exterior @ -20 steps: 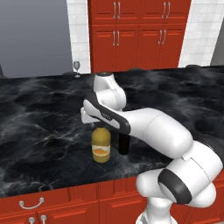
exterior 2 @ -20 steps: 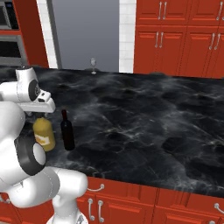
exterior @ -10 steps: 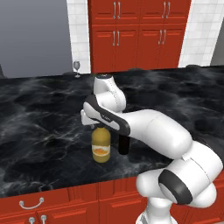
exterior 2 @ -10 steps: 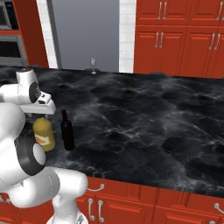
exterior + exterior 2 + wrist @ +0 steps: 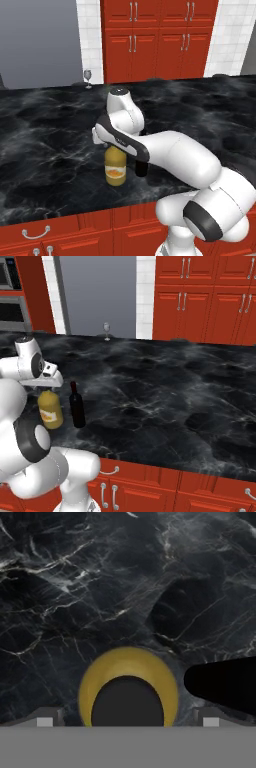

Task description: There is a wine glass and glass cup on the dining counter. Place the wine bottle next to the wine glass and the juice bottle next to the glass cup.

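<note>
Gripper [image 5: 127, 722] sits right above the juice bottle [image 5: 115, 167], jaws spread wide. Drop straight down, keep the cap centred, close below it. Wine bottle [image 5: 76, 405] stands just beside, so don't clip it.

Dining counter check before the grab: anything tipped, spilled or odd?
Nothing stands out. The squat yellow juice bottle and slim dark wine bottle stand upright side by side on the black stone counter; the small stemmed wine glass stands at the far edge.

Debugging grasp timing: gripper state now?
Gripper: open, holding nothing, fingers on either side of the juice bottle cap.
</note>
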Available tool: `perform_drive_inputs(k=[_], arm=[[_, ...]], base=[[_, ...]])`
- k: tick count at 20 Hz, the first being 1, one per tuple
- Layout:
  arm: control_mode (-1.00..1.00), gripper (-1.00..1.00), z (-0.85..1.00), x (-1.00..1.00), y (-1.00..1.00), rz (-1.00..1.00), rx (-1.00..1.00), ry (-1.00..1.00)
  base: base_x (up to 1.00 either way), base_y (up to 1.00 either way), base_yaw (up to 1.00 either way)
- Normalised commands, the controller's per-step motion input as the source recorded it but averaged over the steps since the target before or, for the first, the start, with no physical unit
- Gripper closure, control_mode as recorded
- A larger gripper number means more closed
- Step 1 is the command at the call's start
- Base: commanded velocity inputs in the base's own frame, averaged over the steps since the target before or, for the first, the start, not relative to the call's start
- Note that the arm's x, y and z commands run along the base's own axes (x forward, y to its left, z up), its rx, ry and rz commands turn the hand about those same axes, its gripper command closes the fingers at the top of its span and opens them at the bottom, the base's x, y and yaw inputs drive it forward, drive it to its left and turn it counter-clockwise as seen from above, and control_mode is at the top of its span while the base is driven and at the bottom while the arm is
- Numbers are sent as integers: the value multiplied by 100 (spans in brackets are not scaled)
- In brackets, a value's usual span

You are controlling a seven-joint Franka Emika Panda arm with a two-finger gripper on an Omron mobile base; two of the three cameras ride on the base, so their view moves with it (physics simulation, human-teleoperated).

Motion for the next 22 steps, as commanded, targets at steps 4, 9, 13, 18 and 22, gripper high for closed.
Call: perform_drive_inputs(k=[4, 9, 13, 18, 22], arm=[[-100, -100, -4, 0, 0, 2, 0, -11], [-100, 100, -5, 0, 0, 2, 0, -7], [-100, 100, -6, 0, 0, 1, 0, -1], [-100, 100, -2, 0, 0, 0, 0, 0], [-100, 100, 3, -11, -1, 3, 0, 0]], base=[[0, 0, 0], [0, 0, 0], [0, 0, 0], [0, 0, 0], [0, 0, 0]])
